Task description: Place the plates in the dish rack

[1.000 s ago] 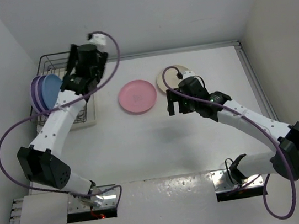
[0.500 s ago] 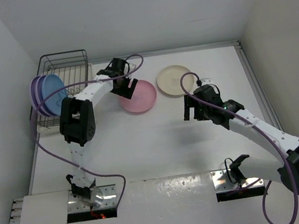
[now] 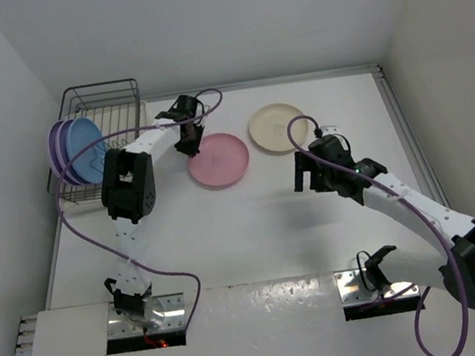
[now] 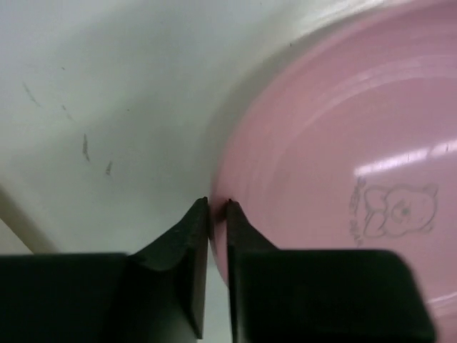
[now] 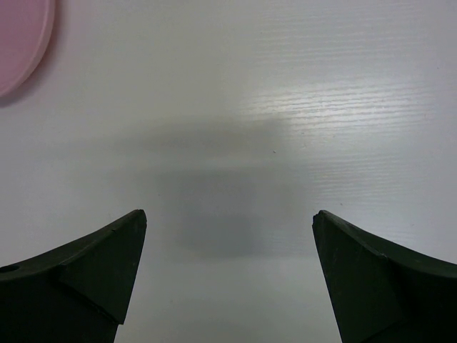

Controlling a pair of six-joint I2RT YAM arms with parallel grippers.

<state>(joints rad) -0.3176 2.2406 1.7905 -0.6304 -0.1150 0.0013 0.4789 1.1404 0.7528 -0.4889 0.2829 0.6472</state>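
The left claw (image 4: pixel 218 206) is closed to a thin slit on the rim of the pink plate (image 4: pixel 343 171), pinching it at the plate's 10 o'clock edge in the top view. The plate is round, shallow and glossy, with faint concentric rings. It lies flat on the smooth white bench (image 3: pixel 227 232), a little past the middle toward 12 o'clock. A small outlined bear is printed on its floor, with a line of tiny writing beside it that is too small to read. The claw's fingers (image 4: pixel 189 243) are black, angular and wedge-tipped.

The cream plate (image 3: pixel 277 127), of the same shape, lies flat at 2 o'clock of the pink one, close to it but not touching.

The rack (image 3: pixel 97 86), of dark wire, sits at the bench's 10 o'clock corner. A blue plate (image 3: pixel 85 151) and two lilac plates (image 3: pixel 58 150) stand on edge in its near end, packed side by side.

The right claw (image 5: pixel 228 213) is spread wide and holds nothing. It hangs over bare bench at about 4 o'clock of the pink plate.
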